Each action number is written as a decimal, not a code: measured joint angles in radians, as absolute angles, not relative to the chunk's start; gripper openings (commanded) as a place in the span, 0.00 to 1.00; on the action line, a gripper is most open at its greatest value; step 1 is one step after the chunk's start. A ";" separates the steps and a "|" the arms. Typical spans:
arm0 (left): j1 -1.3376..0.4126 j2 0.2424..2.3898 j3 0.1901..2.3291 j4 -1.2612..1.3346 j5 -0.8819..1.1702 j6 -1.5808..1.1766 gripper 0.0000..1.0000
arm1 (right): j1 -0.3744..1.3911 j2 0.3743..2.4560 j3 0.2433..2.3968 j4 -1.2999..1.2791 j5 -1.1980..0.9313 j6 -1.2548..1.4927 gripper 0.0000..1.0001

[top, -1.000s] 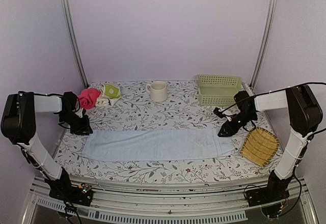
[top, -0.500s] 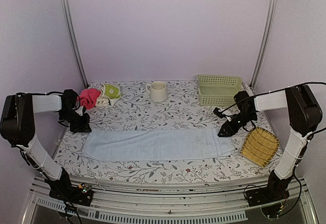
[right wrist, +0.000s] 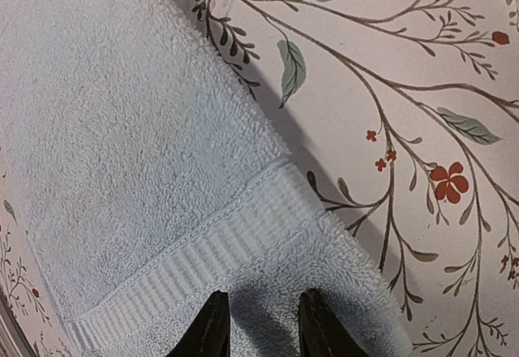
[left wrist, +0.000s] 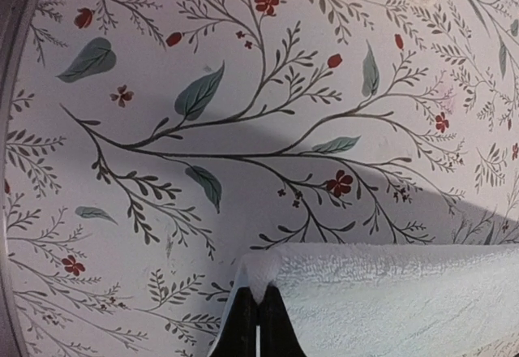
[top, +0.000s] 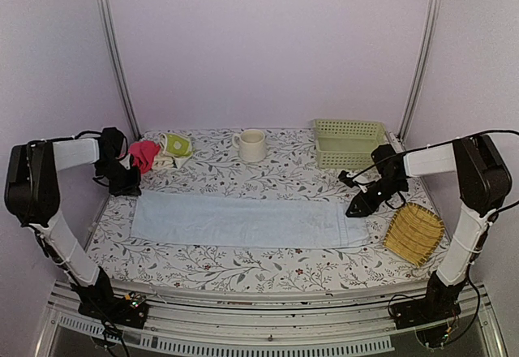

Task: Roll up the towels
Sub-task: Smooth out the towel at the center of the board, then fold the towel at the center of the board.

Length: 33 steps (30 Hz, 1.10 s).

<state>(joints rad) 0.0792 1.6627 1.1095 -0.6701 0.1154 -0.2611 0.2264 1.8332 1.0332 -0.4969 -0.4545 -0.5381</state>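
Note:
A long pale blue towel (top: pixel 243 221) lies flat across the table, left to right. My left gripper (top: pixel 126 187) is at its far left corner. In the left wrist view this gripper (left wrist: pixel 258 292) is shut on a pinch of that corner, and the blue towel (left wrist: pixel 389 292) is lifted slightly there. My right gripper (top: pixel 357 209) is over the towel's far right corner. Its fingers (right wrist: pixel 215 324) stand apart on the blue towel (right wrist: pixel 122 130), by the ribbed band, and the cloth between them lies flat. A small yellow-green and cream towel (top: pixel 174 146) lies crumpled at the back left.
A red cloth (top: pixel 142 156) lies beside the patterned towel, close to my left wrist. A cream mug (top: pixel 251 144) and a green slotted basket (top: pixel 349 142) stand at the back. A yellow woven tray (top: pixel 414 234) lies at the right edge, near my right arm.
My left gripper has shut on the blue towel's far left corner and drawn it back and left, so the towel's left end now lies further back. The right arm has stayed put.

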 measured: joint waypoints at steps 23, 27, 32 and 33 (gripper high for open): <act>-0.042 1.537 1.067 -0.591 0.022 -0.371 0.25 | 0.228 1.692 1.055 -0.567 -0.431 -0.516 0.34; -0.059 1.552 0.955 -0.539 0.067 -0.394 0.08 | 0.228 1.720 1.055 -0.584 -0.427 -0.524 0.32; -0.066 1.570 0.871 -0.532 0.107 -0.413 0.06 | 0.228 1.803 1.065 -0.601 -0.395 -0.531 0.30; -0.072 1.569 0.868 -0.527 0.115 -0.416 0.07 | 0.228 1.827 1.075 -0.607 -0.380 -0.532 0.30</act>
